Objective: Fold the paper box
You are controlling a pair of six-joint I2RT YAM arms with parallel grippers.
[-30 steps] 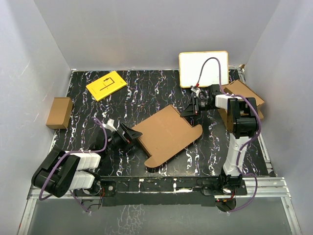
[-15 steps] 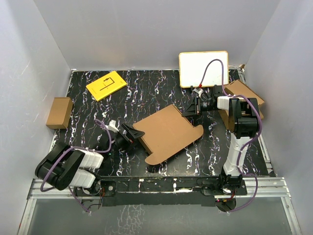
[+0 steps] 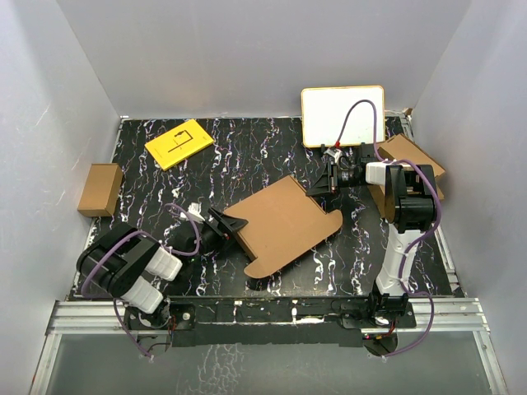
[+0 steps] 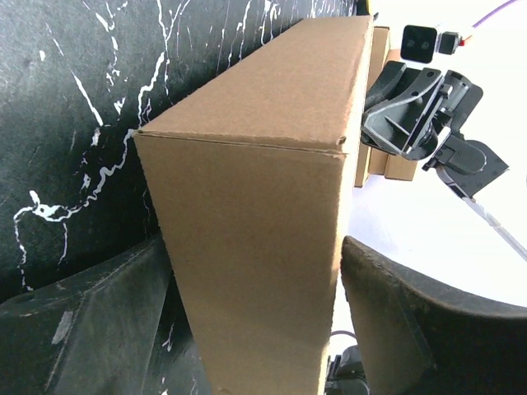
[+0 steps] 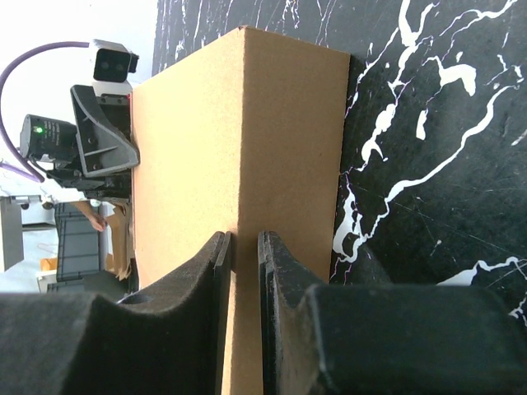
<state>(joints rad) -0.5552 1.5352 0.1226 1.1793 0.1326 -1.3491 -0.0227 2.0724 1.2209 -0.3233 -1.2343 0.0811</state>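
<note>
**Marbled black surface [image 3: 156, 177]: left hand [image 3: 228, 229] at the paper box [image 3: 284, 220]**

Over the last second the left arm has shifted only a little at the lower left of the overhead frame. Its hand, which was already at the cardboard's edge, still sits at the paper box's lower-left end. The left wrist view shows one dark finger [image 4: 82, 321] on each side of that end. They are spread wide, though the spread has begun to narrow from its widest. Whether the fingers already press the cardboard I cannot tell, since they run right along its edges.

The right hand [image 3: 324, 179] has barely moved. At the box's upper-right end its fingers are nearly together, pinching a thin cardboard edge between them, as its own wrist view shows plainly.

The paper box has stayed at the centre of the frame, slanting from lower left to upper right between the two hands. Its tabbed edge points toward the bottom of the frame. The yellow card [image 3: 179, 143] and the small brown box [image 3: 100, 189] lie well apart at the left.

My reading is that one end is pinned and the second hand is taking hold, so a panel can be bent against a steady anchor. The fold proper looks yet to come. A grip that closes off-centre could skew the box rather than crease it.
</note>
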